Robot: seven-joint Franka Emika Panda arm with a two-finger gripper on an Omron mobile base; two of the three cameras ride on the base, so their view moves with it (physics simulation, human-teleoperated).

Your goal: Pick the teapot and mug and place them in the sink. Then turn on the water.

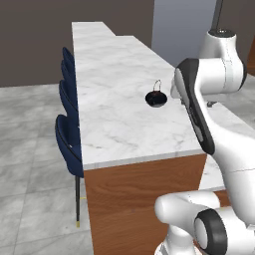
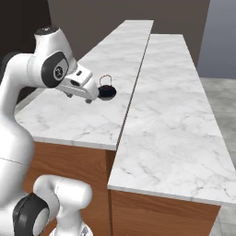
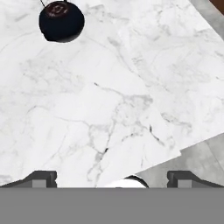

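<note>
Teapot sits on the white marble bench, dark and rounded with a thin wire handle arched over it, a little right of centre in the left base view. In the right base view the teapot lies in the upper left part of the frame, just past the tip of my claw, which points toward it from the left; whether they touch I cannot tell from there. From the hand view the teapot is in the upper left corner, well apart from my claw, whose two dark fingertips stand wide apart at the bottom edge with nothing held between them. The bench edge and a strip of grey floor show at the lower right of that view. Dark blue chairs line the bench's left side in the left base view.
</note>
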